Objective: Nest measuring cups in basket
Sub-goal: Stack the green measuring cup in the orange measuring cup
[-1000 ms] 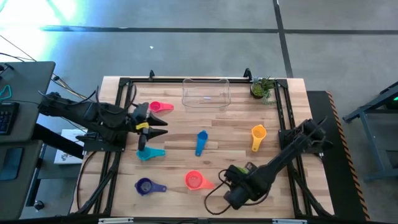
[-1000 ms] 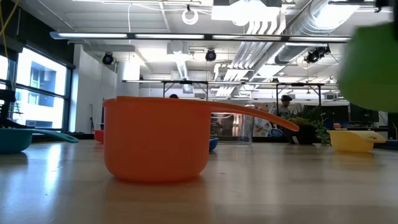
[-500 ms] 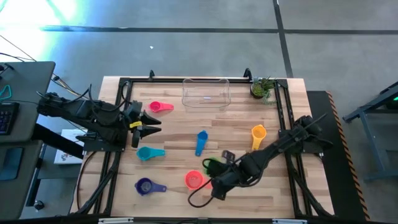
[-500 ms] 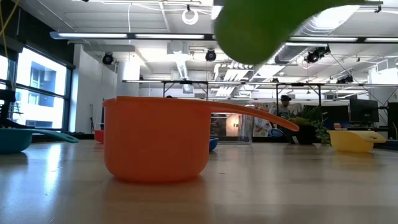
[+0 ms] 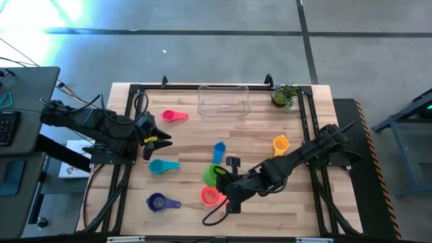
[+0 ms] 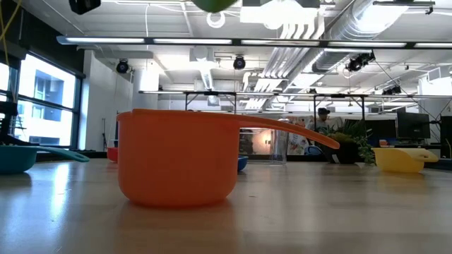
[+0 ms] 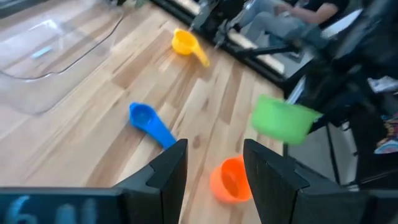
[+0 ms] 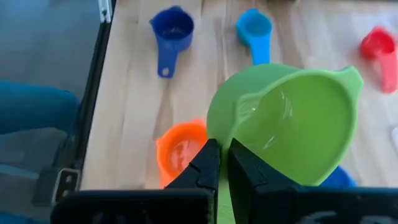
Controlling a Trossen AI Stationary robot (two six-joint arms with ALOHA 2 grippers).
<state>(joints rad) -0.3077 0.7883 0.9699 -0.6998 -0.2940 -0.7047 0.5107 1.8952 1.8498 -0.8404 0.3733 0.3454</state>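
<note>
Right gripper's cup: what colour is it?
Green; clearest in the right wrist view, held by the right gripper.

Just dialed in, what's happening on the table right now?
The right gripper is shut on the green measuring cup, carrying it above the table near the red-orange cup. The left gripper hangs open over the left side, holding nothing. The clear basket at the far edge has no cups in it yet. The pink, blue, teal, purple and yellow cups lie loose on the wood. A small potted plant stands beside the basket.
</note>
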